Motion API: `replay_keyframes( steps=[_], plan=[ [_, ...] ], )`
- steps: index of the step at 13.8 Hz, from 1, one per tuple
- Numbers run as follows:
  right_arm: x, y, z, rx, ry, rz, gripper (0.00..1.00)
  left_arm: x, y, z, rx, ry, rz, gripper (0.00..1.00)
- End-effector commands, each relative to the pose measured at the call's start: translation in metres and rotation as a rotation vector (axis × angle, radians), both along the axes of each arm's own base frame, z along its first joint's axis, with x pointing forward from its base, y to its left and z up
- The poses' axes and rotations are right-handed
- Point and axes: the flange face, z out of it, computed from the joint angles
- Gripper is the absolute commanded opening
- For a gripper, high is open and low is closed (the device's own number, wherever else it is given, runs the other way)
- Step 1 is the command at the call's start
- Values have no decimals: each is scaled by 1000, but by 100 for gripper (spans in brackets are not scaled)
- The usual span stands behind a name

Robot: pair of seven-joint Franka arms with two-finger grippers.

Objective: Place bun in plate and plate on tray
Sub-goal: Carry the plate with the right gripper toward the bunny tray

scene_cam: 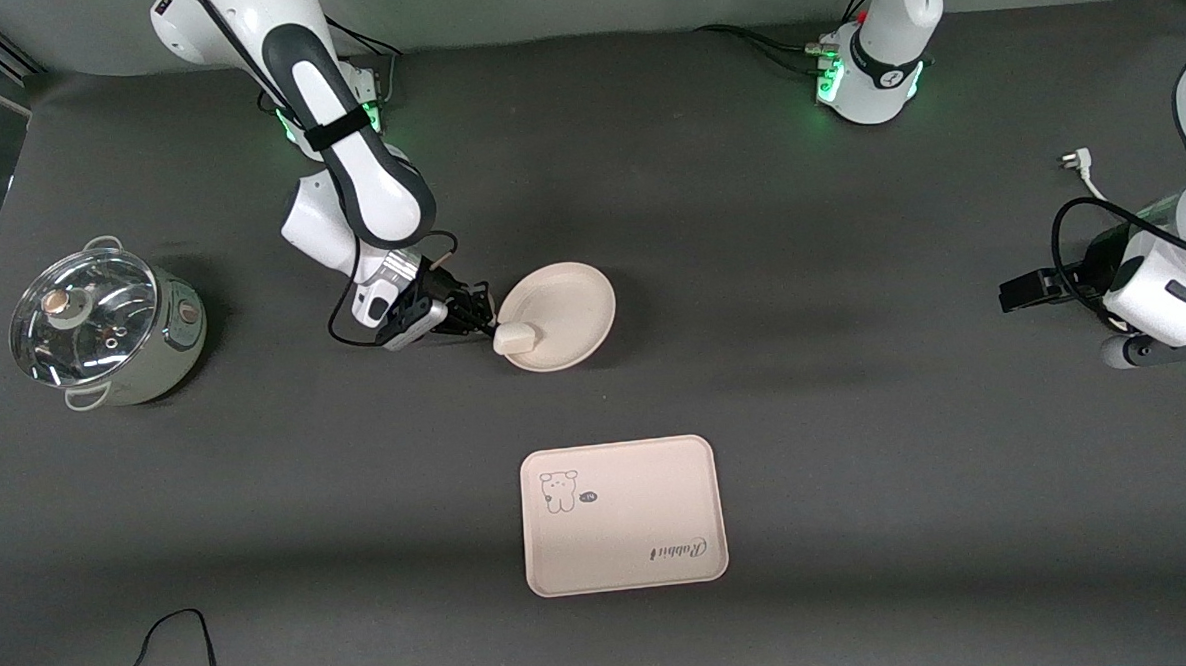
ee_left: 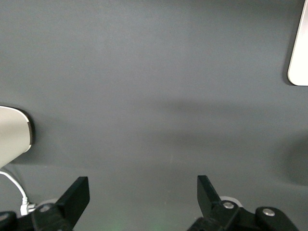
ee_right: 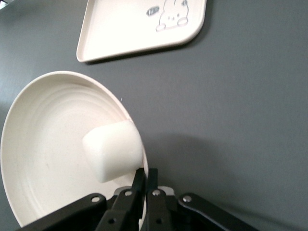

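- Right tool [scene_cam: 480,316], clenched on the plate [scene_cam: 564,309] rim at its right-arm edge; bun [scene_cam: 514,337] inside, against that rim, just beside the tips.
- Tray [scene_cam: 623,515] nearer the camera than the plate, well apart, long axis across the bench [scene_cam: 857,412].
- Left tool [ee_left: 143,195] released, waiting at its own end.
- Bun: small, white, smooth.

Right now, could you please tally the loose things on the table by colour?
Cream-beige: 2, the plate and the tray
White: 1, the bun
Pale green with a glass lid: 1, the pot
Cream-white: 1, the corded appliance by the left arm
Total: 5
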Motion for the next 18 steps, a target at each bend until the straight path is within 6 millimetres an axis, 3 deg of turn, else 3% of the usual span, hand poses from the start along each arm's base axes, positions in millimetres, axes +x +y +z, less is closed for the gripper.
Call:
replay_keyframes(
  steps=[1, 4, 7, 9, 12, 14, 16, 18],
  plan=[
    [28, 10, 36, 25, 38, -5, 0, 9, -2, -4, 4, -4, -18, 100],
    [60, 11, 66, 48, 66, 3, 0, 13, -4, -4, 3, -7, -19, 100],
    [103, 18, 109, 27, 115, 61, 0, 13, -3, -7, 3, -2, -18, 100],
    [131, 31, 136, -38, 192, 64, 0, 13, -5, -8, 4, 1, -21, 100],
    [162, 53, 153, -50, 211, 35, 0, 13, -3, -6, 6, -4, -20, 100],
    [185, 57, 148, -57, 195, 6, 0, 12, -2, -3, 12, -9, -19, 100],
    [205, 76, 136, -73, 185, -15, 0, 11, 0, -5, 18, -4, -19, 100],
    [224, 89, 105, -107, 181, -27, 0, 11, 0, -4, 19, -10, -19, 100]
  ],
)
